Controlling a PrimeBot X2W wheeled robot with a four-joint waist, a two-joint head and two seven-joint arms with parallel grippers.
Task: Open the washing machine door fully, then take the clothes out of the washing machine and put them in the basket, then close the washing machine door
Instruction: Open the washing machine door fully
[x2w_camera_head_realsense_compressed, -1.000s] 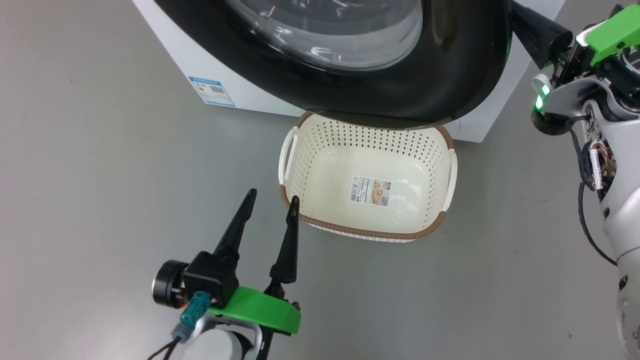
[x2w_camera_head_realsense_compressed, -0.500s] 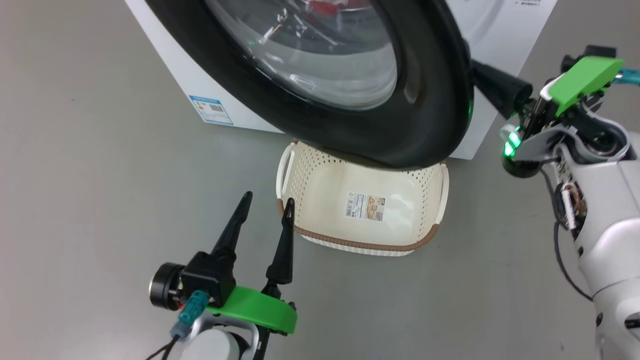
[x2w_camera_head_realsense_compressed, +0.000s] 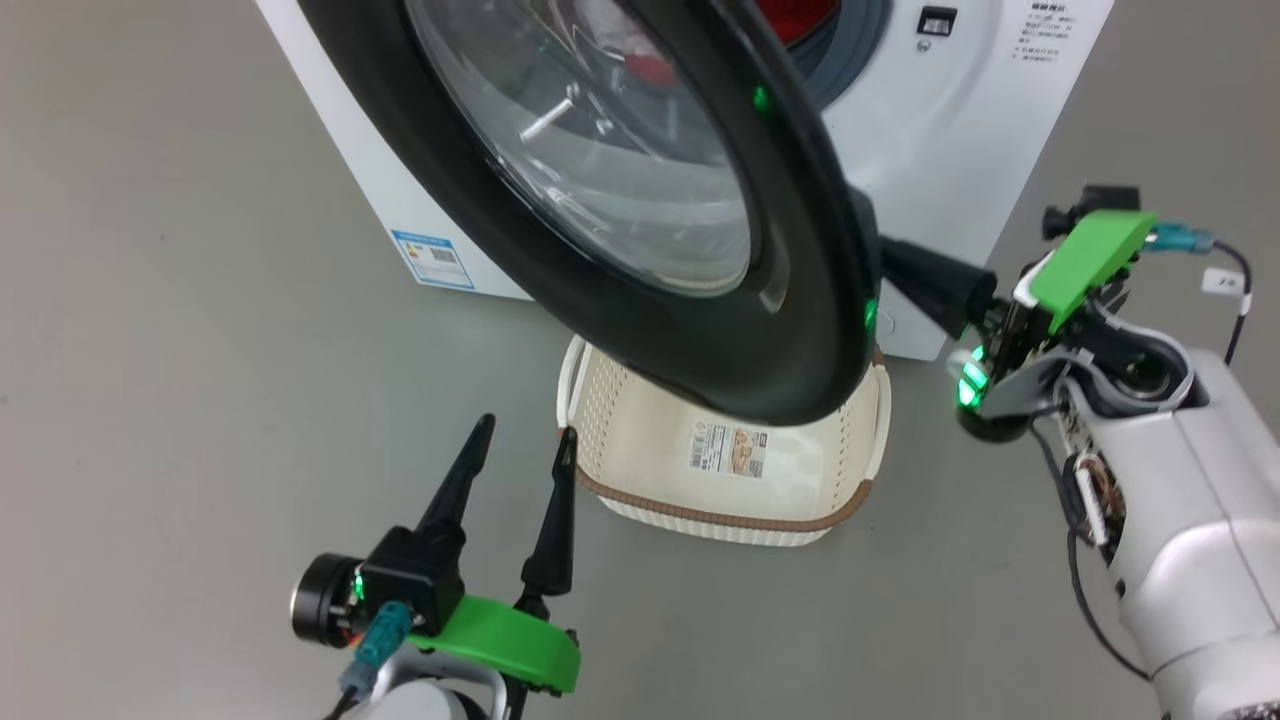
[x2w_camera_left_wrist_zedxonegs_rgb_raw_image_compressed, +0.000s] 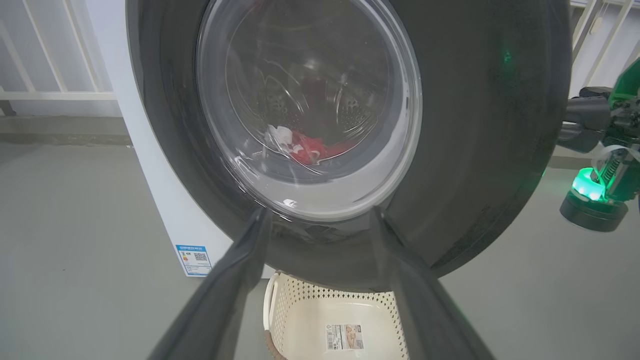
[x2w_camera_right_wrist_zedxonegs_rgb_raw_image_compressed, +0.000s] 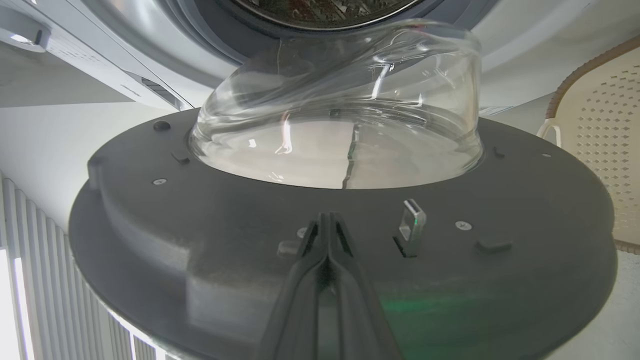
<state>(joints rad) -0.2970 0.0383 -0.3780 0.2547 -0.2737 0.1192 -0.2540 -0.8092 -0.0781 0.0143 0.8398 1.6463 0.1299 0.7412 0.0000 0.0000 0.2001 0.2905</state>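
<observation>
The task is in its first step, and most of it is left to do. The washing machine door (x2w_camera_head_realsense_compressed: 600, 170) stands swung partway out from the washing machine (x2w_camera_head_realsense_compressed: 960, 130), its black rim hanging over the far end of the basket (x2w_camera_head_realsense_compressed: 720, 518). Judged from that angle, it is not yet fully open. The right jaws are clenched on nothing, their fingers (x2w_camera_right_wrist_zedxonegs_rgb_raw_image_compressed: 320, 280) pressed together with the tips against the door's grey inner face beside the latch (x2w_camera_right_wrist_zedxonegs_rgb_raw_image_compressed: 412, 225), apparently pushing it outward. The left jaws are released, fingers (x2w_camera_head_realsense_compressed: 455, 490) spread wide and holding nothing, well above the floor (x2w_camera_head_realsense_compressed: 200, 400) and pointing level toward the machine. The clothes (x2w_camera_left_wrist_zedxonegs_rgb_raw_image_compressed: 312, 147) still lie in the steel drum, red and white through the glass. The basket sits on the floor in front of the machine, with only its paper label (x2w_camera_head_realsense_compressed: 728, 448) inside. Finishing the swing, unloading every garment and closing the door all remain.
</observation>
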